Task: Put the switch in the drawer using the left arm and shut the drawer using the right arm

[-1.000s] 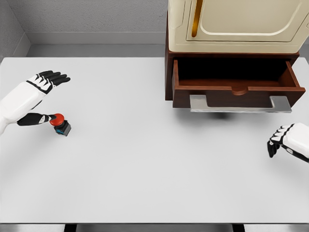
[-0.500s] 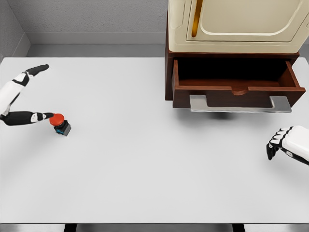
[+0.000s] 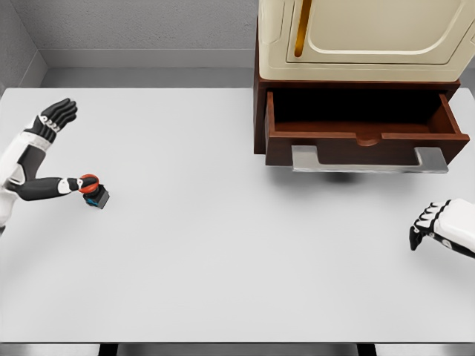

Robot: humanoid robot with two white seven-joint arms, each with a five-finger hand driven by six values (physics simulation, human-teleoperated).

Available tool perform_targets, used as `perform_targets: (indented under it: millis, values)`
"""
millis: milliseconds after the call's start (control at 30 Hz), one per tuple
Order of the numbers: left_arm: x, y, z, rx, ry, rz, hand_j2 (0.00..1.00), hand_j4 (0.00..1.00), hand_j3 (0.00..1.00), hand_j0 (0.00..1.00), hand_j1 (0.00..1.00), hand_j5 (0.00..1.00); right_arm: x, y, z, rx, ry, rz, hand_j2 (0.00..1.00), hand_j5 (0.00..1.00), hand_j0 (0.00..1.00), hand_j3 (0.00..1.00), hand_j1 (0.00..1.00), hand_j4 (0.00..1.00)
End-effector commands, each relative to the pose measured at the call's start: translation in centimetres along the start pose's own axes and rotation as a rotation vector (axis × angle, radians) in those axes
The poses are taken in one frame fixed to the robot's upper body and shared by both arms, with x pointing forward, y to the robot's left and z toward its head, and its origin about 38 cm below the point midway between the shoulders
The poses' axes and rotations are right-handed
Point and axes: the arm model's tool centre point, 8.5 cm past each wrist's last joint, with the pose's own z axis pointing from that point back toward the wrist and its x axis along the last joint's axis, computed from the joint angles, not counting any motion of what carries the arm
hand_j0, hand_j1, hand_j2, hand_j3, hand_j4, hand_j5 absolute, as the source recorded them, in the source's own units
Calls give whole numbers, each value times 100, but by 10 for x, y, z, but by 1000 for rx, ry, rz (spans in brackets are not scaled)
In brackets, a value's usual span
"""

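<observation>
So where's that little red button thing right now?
The switch sits on the white table at the far left of the head view, against the left hand's thumb tip, well away from the open drawer.

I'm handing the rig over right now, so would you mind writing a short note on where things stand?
Left hand: at the table's left edge, fingers spread, thumb tip touching the switch; no grasp yet.
Right hand: low at the right edge, fingers curled, holding nothing.
Switch: red button on a dark base, on the table at far left, well away from the drawer.
Drawer: pulled open below the cream cabinet, nothing visible inside.
Done: nothing yet.
Left: grasp the switch with the left hand, put it in the drawer, then push the drawer shut with the right.
</observation>
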Motion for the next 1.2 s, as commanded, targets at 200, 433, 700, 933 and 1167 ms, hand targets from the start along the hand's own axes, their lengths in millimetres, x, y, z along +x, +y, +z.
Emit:
perform_targets:
  millis: [200,433,700,933,1167]
  values:
    - [-45,-1,14,-19,298,-6,100,100,100,100,100,100,-1,-3,0,9,0,5,38,38,38,38,38,38]
    - [-48,-2,17,19,306,68,100,100,100,100,100,100,-2,-7,-1,11,0,7,38,38,38,38,38,38]
    - [-65,-24,18,73,312,152,100,100,100,100,100,100,-2,-5,-1,20,0,6,38,38,38,38,38,38]
    - [-86,-19,32,110,376,152,100,100,100,100,100,100,-1,-4,0,26,0,4,40,40,40,40,40,40]
    - [-93,-22,37,102,399,132,100,100,100,100,100,100,-2,-4,0,27,2,4,38,38,38,38,38,38]
